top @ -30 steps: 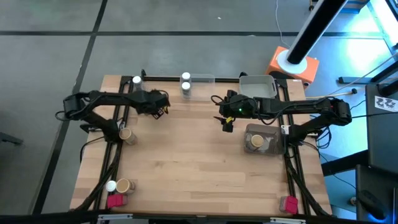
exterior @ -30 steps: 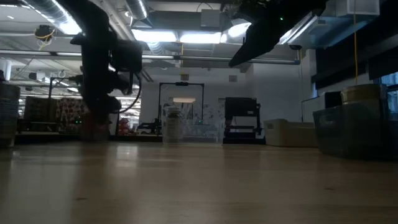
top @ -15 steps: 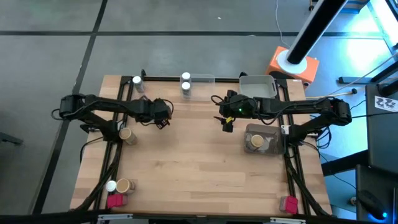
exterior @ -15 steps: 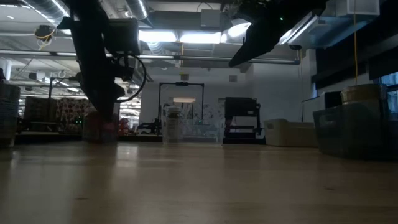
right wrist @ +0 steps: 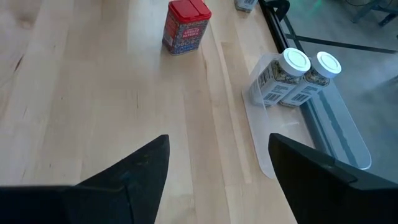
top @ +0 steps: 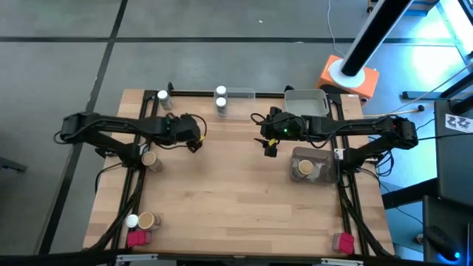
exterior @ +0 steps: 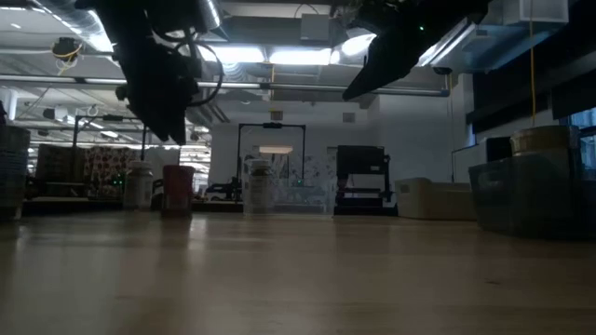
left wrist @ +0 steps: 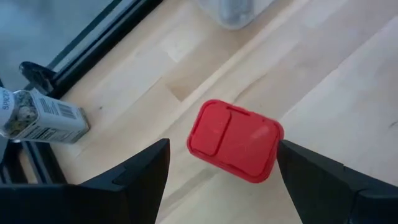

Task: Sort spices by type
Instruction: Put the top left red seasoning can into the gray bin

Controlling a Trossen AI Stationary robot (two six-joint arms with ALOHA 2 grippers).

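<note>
Directly beneath the left pincer point(left wrist: 221, 171), wide open and empty, stands a red spice packet point(left wrist: 234, 140): light, rigid, best gripped across flat sides.

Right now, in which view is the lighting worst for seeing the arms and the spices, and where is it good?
Low view: worst. The ceiling lights shine from behind, so the left arm and right arm are black silhouettes and the red packet stays dim. Left wrist and right wrist views: even light, so the packet and the white-lidded jars read easily.
</note>
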